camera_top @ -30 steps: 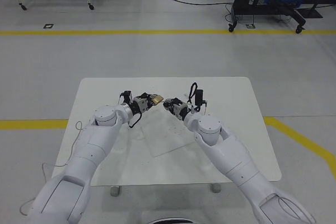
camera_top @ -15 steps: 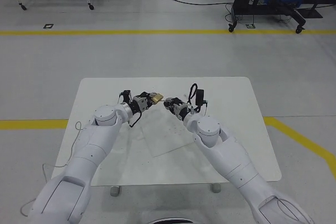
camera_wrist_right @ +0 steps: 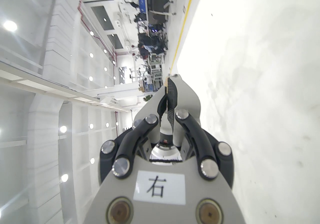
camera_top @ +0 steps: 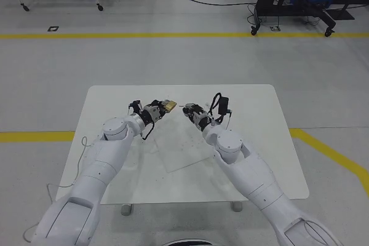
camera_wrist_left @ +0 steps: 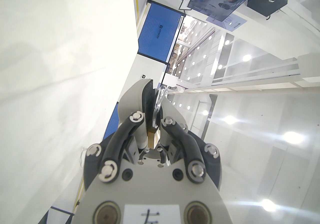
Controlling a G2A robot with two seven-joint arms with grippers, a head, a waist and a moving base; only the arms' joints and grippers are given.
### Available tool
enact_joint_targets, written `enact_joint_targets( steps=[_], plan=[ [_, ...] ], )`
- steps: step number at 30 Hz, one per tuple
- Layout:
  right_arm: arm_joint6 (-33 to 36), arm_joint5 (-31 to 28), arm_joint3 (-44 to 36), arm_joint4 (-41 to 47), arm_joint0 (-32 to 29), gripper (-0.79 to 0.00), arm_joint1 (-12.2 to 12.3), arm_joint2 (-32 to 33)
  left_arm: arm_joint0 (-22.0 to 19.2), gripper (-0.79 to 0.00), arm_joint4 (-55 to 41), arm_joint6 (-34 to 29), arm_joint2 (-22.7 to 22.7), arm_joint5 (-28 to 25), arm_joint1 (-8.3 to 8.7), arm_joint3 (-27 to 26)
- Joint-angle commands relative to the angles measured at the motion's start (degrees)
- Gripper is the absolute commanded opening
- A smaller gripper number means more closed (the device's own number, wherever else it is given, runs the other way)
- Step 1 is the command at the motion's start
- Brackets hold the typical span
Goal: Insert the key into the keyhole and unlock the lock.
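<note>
Left gripper (camera_top: 165, 107) was held above the far middle of the white table (camera_top: 258, 129), its jaws clamped on a small brass padlock (camera_wrist_left: 151, 136). From the left wrist view, the brass body sat low between the fingers (camera_wrist_left: 146, 99) and the silver shackle ran up between the pads toward the tips. From the top view, the brass end of the padlock stuck out past the fingertips and pointed at the other arm.

Right gripper (camera_top: 188, 111) was opposite, near the left gripper but not touching it. Its fingers (camera_wrist_right: 172, 94) were pressed together. A thin yellowish sliver at the pad tips looked like the key (camera_wrist_right: 166, 86) seen edge-on; it was too small to make out its shape. The key and padlock were apart, with a gap between them.

A clear sheet (camera_top: 184, 150) lay flat on the table, nearer the robot than both grippers.
</note>
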Motion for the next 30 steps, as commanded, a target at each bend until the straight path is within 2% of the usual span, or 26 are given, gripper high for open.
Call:
enact_joint_targets(
  steps=[1, 4, 7, 14, 21, 30],
  plan=[
    [-6.3, -2.4, -0.3, -3.4, -0.9, -0.785, -0.2, -0.4, 0.8, -0.785, 0.2, 0.9, 0.3, -1.3, -0.17, -0.9],
    [-12.8, -5.3, -0.3, -9.5, -1.9, -0.785, -0.9, -3.2, 1.3, -0.785, 0.7, 1.7, 0.5, -2.6, -0.37, -1.6],
    [-19.1, -6.2, 0.8, -13.9, -2.0, -0.785, -2.0, -6.4, 1.9, -0.785, 1.4, 3.4, 0.4, -6.3, -0.53, -2.2],
    [-21.2, -7.1, 2.9, -14.1, -1.1, -0.785, -3.9, -8.7, 4.7, -0.785, 5.7, 7.5, 0.1, -15.6, -0.48, -5.6],
    [-23.9, -7.1, 3.8, -15.9, -0.9, -0.785, -5.3, -9.9, 5.8, -0.785, 6.5, 7.7, -0.4, -15.1, -0.46, -7.3],
    [-23.7, -6.8, 4.7, -18.3, -1.2, -0.785, -6.5, -10.1, 6.2, -0.785, 6.6, 7.6, -1.4, -14.3, -0.44, -7.9]
  ],
)
